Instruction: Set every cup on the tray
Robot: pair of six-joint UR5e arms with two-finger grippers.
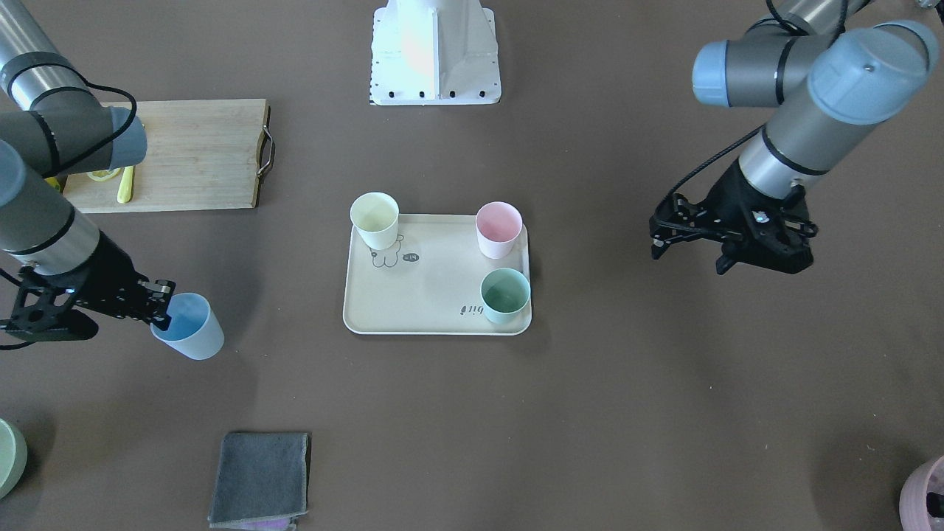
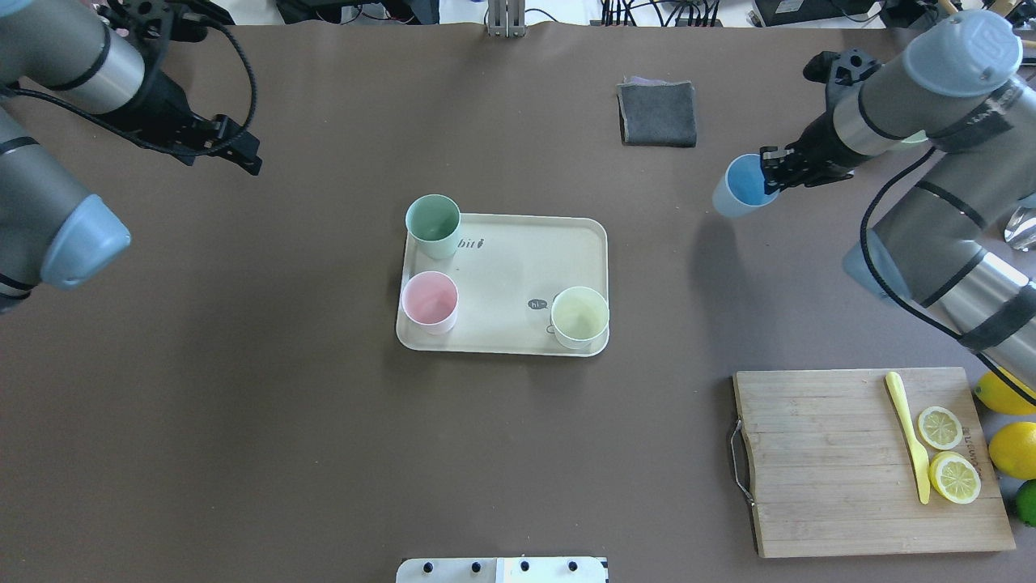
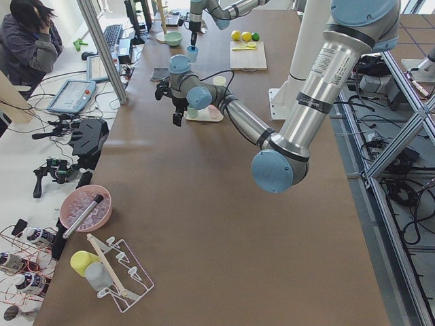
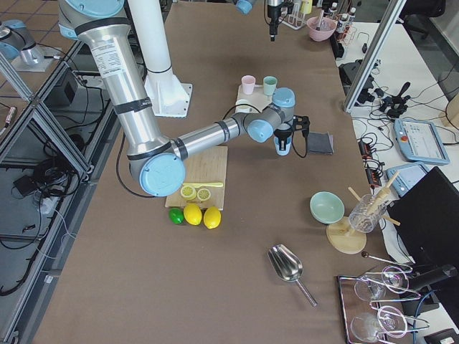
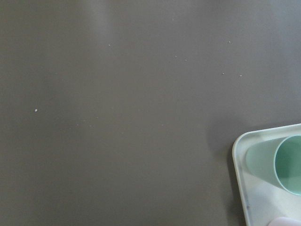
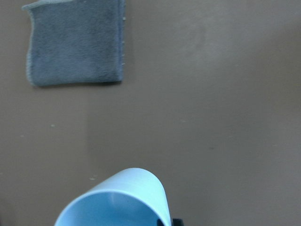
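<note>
The cream tray (image 1: 435, 295) (image 2: 502, 283) lies mid-table. Three cups stand on it: a yellow cup (image 1: 375, 220) (image 2: 579, 317), a pink cup (image 1: 498, 228) (image 2: 430, 301) and a green cup (image 1: 505, 295) (image 2: 433, 227). My right gripper (image 1: 162, 313) (image 2: 769, 174) is shut on the rim of a blue cup (image 1: 188, 335) (image 2: 740, 186) (image 6: 117, 202) and holds it tilted, above the table, well to the tray's side. My left gripper (image 1: 656, 236) (image 2: 243, 154) is open and empty, off the tray's other side. The left wrist view shows the tray's corner (image 5: 240, 160) and the green cup (image 5: 282, 162).
A wooden cutting board (image 2: 850, 486) (image 1: 192, 147) holds a yellow knife (image 2: 906, 433) and lemon slices (image 2: 947, 453), with whole lemons (image 2: 1012, 445) beside it. A grey cloth (image 2: 657, 113) (image 1: 262, 479) (image 6: 75, 42) lies at the far side. A green bowl (image 1: 7, 457) and a pink bowl (image 1: 925, 494) sit at the table's edges.
</note>
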